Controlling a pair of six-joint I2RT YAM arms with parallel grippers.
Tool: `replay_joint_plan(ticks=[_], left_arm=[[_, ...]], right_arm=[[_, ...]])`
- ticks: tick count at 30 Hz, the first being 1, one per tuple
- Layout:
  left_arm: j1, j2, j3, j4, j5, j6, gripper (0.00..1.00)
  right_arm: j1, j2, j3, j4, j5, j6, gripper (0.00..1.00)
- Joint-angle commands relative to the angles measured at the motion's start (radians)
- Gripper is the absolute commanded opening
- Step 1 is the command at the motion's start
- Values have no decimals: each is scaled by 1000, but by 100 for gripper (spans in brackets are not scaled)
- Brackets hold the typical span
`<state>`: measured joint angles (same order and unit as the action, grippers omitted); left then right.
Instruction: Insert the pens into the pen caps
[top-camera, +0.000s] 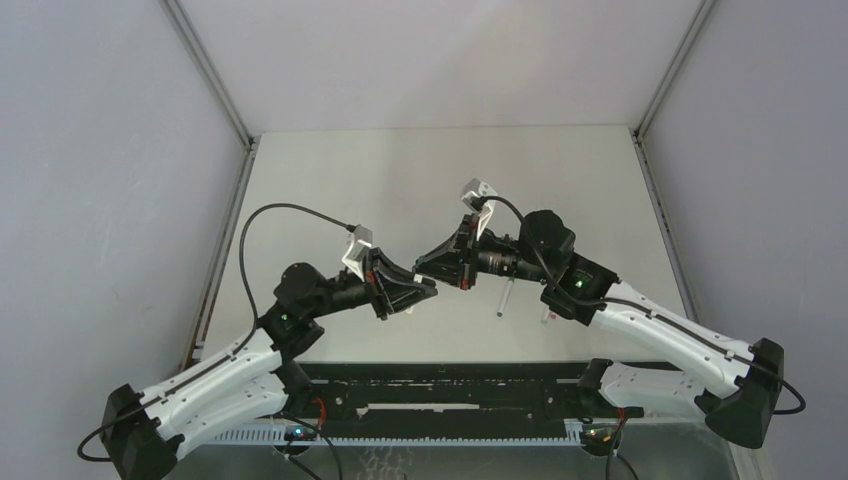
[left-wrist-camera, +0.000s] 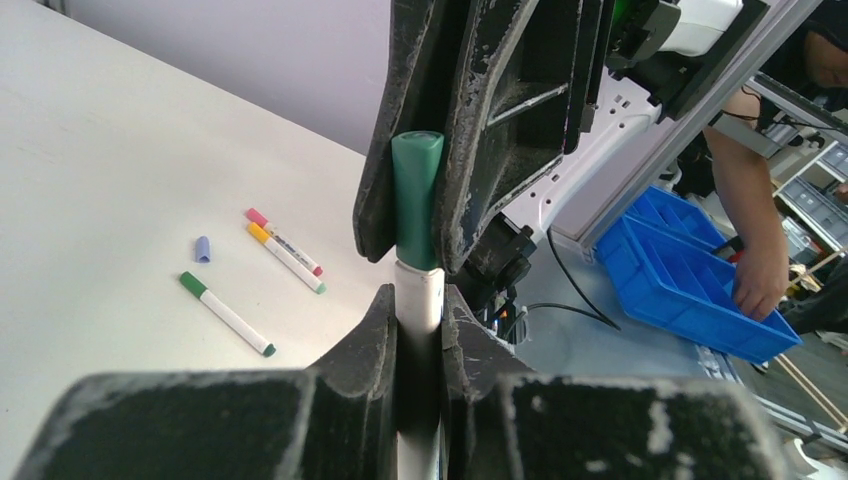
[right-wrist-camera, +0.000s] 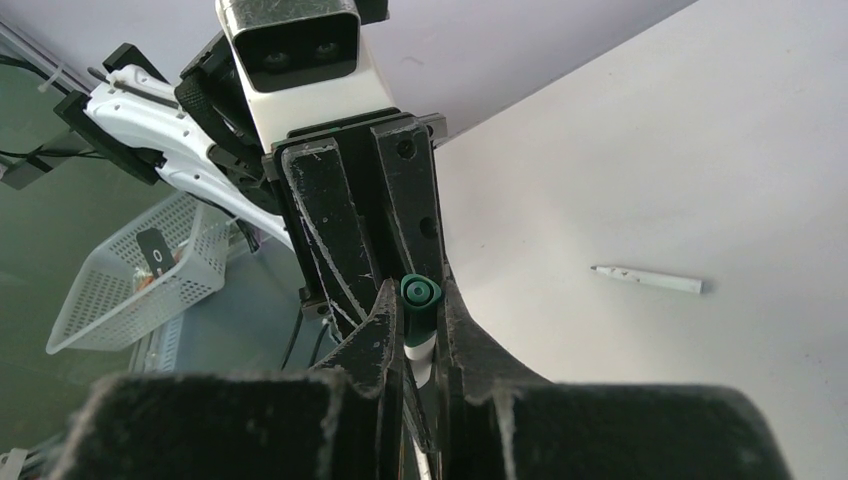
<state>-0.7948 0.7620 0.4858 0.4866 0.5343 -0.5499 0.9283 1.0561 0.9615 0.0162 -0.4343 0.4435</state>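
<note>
My left gripper (left-wrist-camera: 420, 300) is shut on a white pen (left-wrist-camera: 420, 297), held above the table. My right gripper (right-wrist-camera: 418, 300) is shut on the green pen cap (right-wrist-camera: 420, 297), which sits over the pen's end; white barrel (right-wrist-camera: 420, 352) shows just below the cap. In the top view the two grippers meet tip to tip, the left (top-camera: 428, 290) and the right (top-camera: 425, 265). On the table lie a loose blue cap (left-wrist-camera: 202, 249), a green-capped pen (left-wrist-camera: 227, 314), a pink-capped pen (left-wrist-camera: 285, 240) and a yellow-capped pen (left-wrist-camera: 290, 262). An uncapped pen (right-wrist-camera: 647, 279) lies apart.
Two pens (top-camera: 505, 295) (top-camera: 547, 312) lie under the right arm in the top view. Off the table stand a blue bin (left-wrist-camera: 680, 270), with a person's arm (left-wrist-camera: 750, 200) reaching into it, and a white basket (right-wrist-camera: 130, 270). Grey walls enclose the table.
</note>
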Motion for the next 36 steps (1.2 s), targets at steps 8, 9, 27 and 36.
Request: replay_joint_plan(ticks=[8, 9, 27, 36], left_arm=[[91, 22, 163, 191, -40, -34, 0], [95, 25, 163, 205, -31, -46, 0], [112, 64, 223, 48, -145, 81, 0], [112, 65, 204, 84, -144, 68, 0]], right_arm=[[102, 61, -85, -236, -344, -7, 0], [106, 66, -88, -238, -350, -10, 0], [123, 150, -92, -375, -203, 81, 0], [114, 165, -91, -375, -181, 181, 0]])
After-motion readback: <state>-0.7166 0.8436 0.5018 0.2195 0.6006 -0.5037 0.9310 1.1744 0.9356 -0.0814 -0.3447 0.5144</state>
